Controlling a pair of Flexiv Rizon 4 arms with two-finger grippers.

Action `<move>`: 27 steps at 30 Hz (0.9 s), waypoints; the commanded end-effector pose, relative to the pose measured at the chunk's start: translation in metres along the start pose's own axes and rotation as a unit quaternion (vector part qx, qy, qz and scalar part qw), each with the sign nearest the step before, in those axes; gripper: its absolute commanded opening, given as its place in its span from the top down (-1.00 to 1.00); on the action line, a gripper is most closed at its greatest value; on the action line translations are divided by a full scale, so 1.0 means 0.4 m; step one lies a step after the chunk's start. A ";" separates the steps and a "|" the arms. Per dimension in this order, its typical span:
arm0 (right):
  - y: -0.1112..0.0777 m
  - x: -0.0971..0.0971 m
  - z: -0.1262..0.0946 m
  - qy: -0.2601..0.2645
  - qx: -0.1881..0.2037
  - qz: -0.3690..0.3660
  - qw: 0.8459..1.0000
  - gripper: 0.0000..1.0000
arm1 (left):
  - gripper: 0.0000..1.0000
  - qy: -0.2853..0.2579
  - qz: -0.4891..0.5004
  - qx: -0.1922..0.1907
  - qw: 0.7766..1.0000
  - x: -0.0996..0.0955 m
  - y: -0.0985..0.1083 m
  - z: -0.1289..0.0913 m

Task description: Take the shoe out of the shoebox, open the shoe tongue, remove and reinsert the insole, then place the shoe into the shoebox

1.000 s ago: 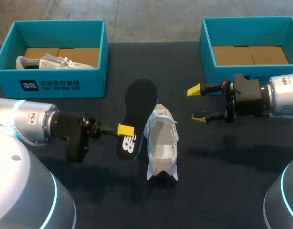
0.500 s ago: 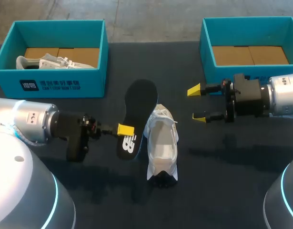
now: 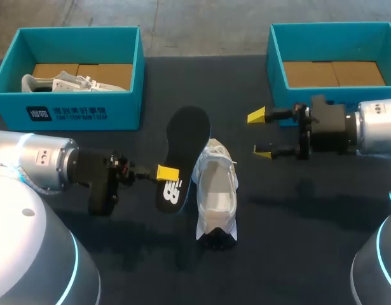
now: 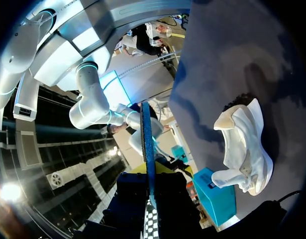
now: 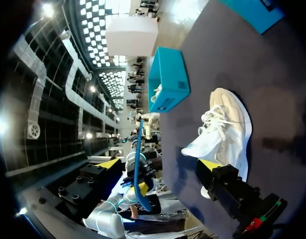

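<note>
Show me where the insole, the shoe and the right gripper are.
insole (image 3: 189, 133), head view, on its black forefoot.
shoe (image 3: 215, 190), head view, on the middle of its top.
right gripper (image 3: 259, 133), head view, midway between its yellow tips.

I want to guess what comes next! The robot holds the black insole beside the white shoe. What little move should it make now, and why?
Probably the right gripper should move in toward the insole's free end: its fingers are open, empty, beside it. The left gripper is shut on the insole, out of the shoe, so the insole likely needs the second gripper's hold before it slides back in.
</note>
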State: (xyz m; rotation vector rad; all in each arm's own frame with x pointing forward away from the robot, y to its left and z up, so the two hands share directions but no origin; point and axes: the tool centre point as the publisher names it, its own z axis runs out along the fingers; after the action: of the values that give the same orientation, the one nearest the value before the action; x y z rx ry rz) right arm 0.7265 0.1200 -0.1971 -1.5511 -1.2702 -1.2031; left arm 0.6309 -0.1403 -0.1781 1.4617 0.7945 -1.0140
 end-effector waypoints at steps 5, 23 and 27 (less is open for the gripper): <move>-0.039 0.058 0.082 0.008 -0.012 -0.010 1.000 -1.00 | 1.00 -0.001 0.002 -0.001 1.000 0.003 -0.001 0.003; -0.109 0.109 0.200 0.012 0.005 0.014 1.000 -0.36 | 1.00 -0.001 0.002 -0.001 1.000 0.003 -0.001 0.003; -0.115 0.112 0.214 0.015 0.007 0.020 1.000 -0.15 | 1.00 -0.001 0.002 -0.001 1.000 0.003 -0.001 0.003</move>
State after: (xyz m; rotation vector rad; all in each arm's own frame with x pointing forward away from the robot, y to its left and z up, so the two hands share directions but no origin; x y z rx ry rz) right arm 0.6978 0.2075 -0.1721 -1.5276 -1.2224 -1.1837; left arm 0.6313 -0.1401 -0.1781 1.4614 0.7944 -1.0145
